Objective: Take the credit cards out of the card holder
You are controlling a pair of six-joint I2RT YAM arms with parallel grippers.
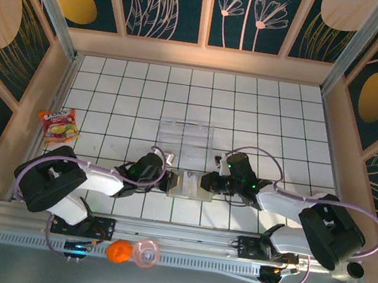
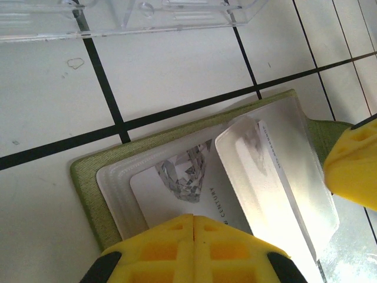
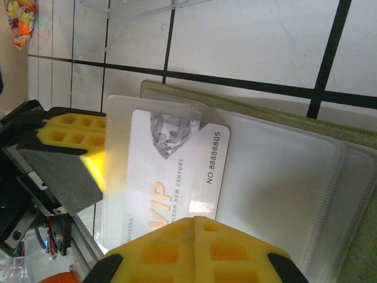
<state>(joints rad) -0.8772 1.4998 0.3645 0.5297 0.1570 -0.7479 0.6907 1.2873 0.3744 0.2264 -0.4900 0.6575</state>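
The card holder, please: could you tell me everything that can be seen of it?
The card holder lies open and flat on the white tiled table. Its cover is olive green, fabric-like; inside are frosted clear plastic sleeves, one curled up off the rest, holding a white VIP card with a diamond picture. The left end effector and the right end effector flank it, each shut at the sleeves' edges; a grip cannot be confirmed. A clear tray lies beyond, apart.
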